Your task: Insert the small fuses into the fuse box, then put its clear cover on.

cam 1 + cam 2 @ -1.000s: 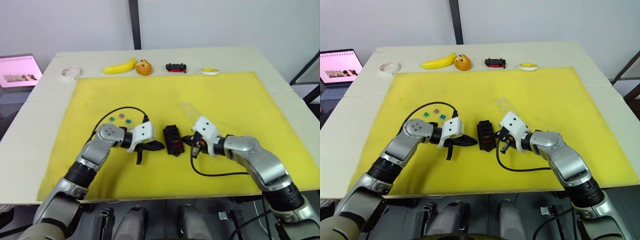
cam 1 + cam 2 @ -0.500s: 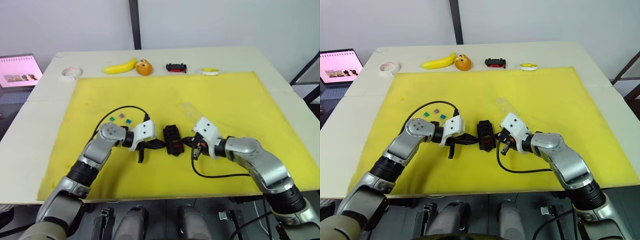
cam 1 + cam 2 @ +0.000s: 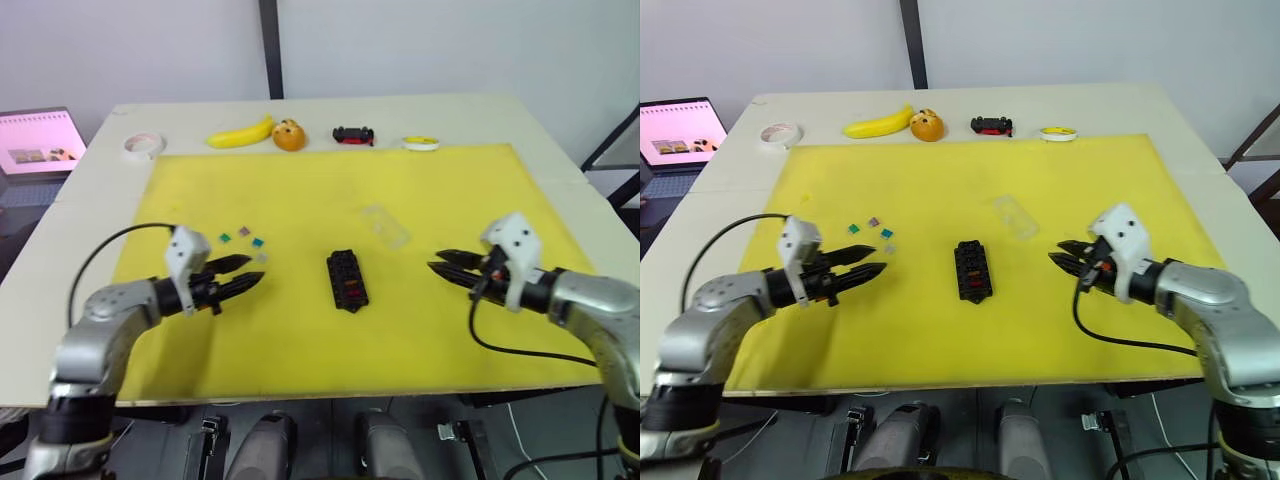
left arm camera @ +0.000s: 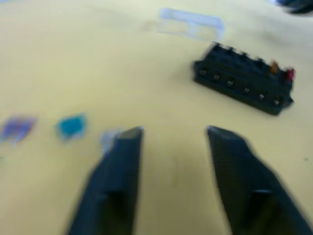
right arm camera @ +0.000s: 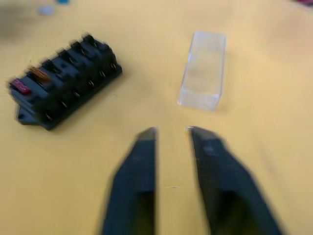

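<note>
The black fuse box point(image 3: 347, 280) lies mid-mat, with a red and an orange fuse point(image 5: 29, 80) seated at one end. Several loose small fuses point(image 3: 245, 238) lie to its left; a teal one point(image 4: 72, 125) and a purple one point(image 4: 17, 127) sit just ahead of my left gripper. The clear cover point(image 3: 386, 226) rests on the mat behind and right of the box. My left gripper point(image 3: 250, 272) hovers left of the box, open and empty. My right gripper point(image 3: 437, 260) hangs to the box's right, open with a narrow gap and nothing in it.
Along the table's back edge lie a tape roll point(image 3: 143, 145), a banana point(image 3: 240, 133), an orange fruit point(image 3: 288, 135), a black-and-red toy car point(image 3: 352, 135) and a yellow ring point(image 3: 421, 143). A laptop point(image 3: 38, 143) stands at the far left. The yellow mat point(image 3: 450, 190) covers most of the table.
Both grippers were shut against the fuse box's sides. They have drawn apart, left one leftward and right one rightward, and both have opened. The box stays where it was.
</note>
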Controlling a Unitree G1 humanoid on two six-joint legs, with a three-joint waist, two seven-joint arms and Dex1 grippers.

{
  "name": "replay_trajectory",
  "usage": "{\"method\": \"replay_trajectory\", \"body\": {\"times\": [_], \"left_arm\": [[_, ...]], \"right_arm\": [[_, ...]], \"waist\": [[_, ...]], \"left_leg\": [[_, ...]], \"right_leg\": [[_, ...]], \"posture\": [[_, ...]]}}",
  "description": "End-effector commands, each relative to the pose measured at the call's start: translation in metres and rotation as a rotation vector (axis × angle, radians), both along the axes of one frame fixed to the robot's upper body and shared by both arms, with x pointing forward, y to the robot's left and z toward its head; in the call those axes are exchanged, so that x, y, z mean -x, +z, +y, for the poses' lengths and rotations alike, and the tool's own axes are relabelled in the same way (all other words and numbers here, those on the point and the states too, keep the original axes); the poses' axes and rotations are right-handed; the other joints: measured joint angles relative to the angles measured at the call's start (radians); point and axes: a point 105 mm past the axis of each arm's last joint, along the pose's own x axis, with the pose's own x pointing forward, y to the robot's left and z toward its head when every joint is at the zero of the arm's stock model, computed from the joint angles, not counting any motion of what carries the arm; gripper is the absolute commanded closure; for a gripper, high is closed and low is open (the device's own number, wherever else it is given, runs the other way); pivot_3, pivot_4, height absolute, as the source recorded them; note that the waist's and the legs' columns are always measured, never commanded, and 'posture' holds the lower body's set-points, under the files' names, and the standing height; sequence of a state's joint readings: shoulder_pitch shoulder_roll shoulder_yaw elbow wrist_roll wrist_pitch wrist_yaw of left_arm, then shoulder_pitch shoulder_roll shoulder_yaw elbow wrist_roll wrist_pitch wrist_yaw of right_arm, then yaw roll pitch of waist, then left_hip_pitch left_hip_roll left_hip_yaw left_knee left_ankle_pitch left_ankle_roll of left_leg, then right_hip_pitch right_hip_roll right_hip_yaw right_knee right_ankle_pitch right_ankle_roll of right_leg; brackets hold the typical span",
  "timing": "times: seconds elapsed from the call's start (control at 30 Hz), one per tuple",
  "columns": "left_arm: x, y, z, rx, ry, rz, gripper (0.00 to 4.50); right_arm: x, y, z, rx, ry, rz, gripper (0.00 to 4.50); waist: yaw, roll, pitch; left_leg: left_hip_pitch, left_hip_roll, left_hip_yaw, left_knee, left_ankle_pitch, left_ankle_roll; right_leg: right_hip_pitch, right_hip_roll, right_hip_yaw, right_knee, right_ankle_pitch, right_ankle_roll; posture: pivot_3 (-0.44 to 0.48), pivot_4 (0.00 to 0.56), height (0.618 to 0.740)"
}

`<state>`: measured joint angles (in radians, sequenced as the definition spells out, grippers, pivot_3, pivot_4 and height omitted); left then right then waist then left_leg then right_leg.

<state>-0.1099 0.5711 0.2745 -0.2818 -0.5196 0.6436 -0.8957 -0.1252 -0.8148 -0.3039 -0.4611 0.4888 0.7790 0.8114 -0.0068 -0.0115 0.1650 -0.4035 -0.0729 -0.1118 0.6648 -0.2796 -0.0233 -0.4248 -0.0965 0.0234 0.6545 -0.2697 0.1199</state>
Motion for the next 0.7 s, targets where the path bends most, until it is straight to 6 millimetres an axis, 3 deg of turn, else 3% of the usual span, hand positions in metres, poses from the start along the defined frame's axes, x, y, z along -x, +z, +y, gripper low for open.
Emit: {"method": "replay_trajectory", "body": {"times": [0.03, 0.07, 0.13, 0.23, 0.3, 0.37, 0.47, 0.7], "left_arm": [[0.029, 0.017, 0.059, 0.156, 0.261, 0.06, 0.4], [0.036, 0.017, 0.07, 0.179, 0.313, 0.077, 0.02], [0.048, 0.016, 0.088, 0.22, 0.399, 0.106, 0.0], [0.063, 0.015, 0.11, 0.284, 0.5, 0.14, 0.0], [0.069, 0.013, 0.113, 0.286, 0.515, 0.158, 0.0], [0.072, 0.009, 0.106, 0.274, 0.498, 0.191, 0.0], [0.072, 0.009, 0.083, 0.319, 0.412, 0.243, 0.0], [0.049, 0.004, 0.025, 0.467, 0.217, 0.421, 0.0]], "right_arm": [[0.006, 0.03, -0.033, -0.042, -0.057, -0.063, 1.62], [0.007, 0.033, -0.039, -0.047, -0.067, -0.065, 1.19], [0.007, 0.034, -0.048, -0.046, -0.08, -0.062, 0.08], [0.006, 0.031, -0.057, -0.022, -0.095, -0.052, 0.03], [0.004, 0.03, -0.059, -0.018, -0.095, -0.053, 0.03], [0.001, 0.031, -0.056, -0.036, -0.092, -0.06, 0.03], [0.0, 0.035, -0.035, -0.067, -0.018, -0.058, 0.03], [0.016, 0.041, 0.041, -0.134, 0.295, -0.022, 0.03]], "waist": [[-0.002, 0.0, 0.0], [-0.003, 0.0, 0.0], [0.0, 0.0, 0.0], [0.005, 0.0, 0.0], [0.01, 0.001, 0.0], [0.012, 0.001, 0.0], [0.015, 0.001, 0.0], [0.017, 0.001, 0.0]], "left_leg": [[0.0, 0.0, 0.0, 0.0, 0.0, 0.0], [0.0, 0.0, 0.0, 0.0, 0.0, 0.0], [0.001, 0.0, 0.0, -0.001, 0.0, 0.001], [0.004, 0.0, 0.0, -0.001, 0.0, 0.0], [0.01, 0.0, 0.0, -0.001, -0.001, 0.001], [0.014, 0.0, 0.001, -0.002, -0.002, 0.002], [0.014, 0.0, 0.001, -0.002, -0.002, 0.002], [0.014, 0.001, 0.0, -0.002, -0.002, 0.002]], "right_leg": [[0.0, 0.0, 0.0, 0.0, 0.0, 0.0], [0.0, 0.0, 0.0, 0.0, 0.0, 0.0], [0.0, 0.0, 0.0, 0.0, 0.0, 0.0], [0.005, 0.0, -0.001, -0.001, 0.0, 0.0], [0.011, 0.0, -0.001, -0.004, 0.0, 0.0], [0.016, 0.0, -0.001, -0.007, 0.0, -0.001], [0.016, -0.001, -0.001, -0.007, 0.0, -0.001], [0.016, -0.002, 0.0, -0.007, 0.0, -0.001]], "posture": [[0.0, 0.15, 0.74], [0.0, 0.15, 0.74], [0.0, 0.15, 0.74], [0.0, 0.15, 0.74], [0.0, 0.15, 0.74], [0.0, 0.15, 0.74], [0.0, 0.15, 0.74], [0.0, 0.15, 0.74]]}}
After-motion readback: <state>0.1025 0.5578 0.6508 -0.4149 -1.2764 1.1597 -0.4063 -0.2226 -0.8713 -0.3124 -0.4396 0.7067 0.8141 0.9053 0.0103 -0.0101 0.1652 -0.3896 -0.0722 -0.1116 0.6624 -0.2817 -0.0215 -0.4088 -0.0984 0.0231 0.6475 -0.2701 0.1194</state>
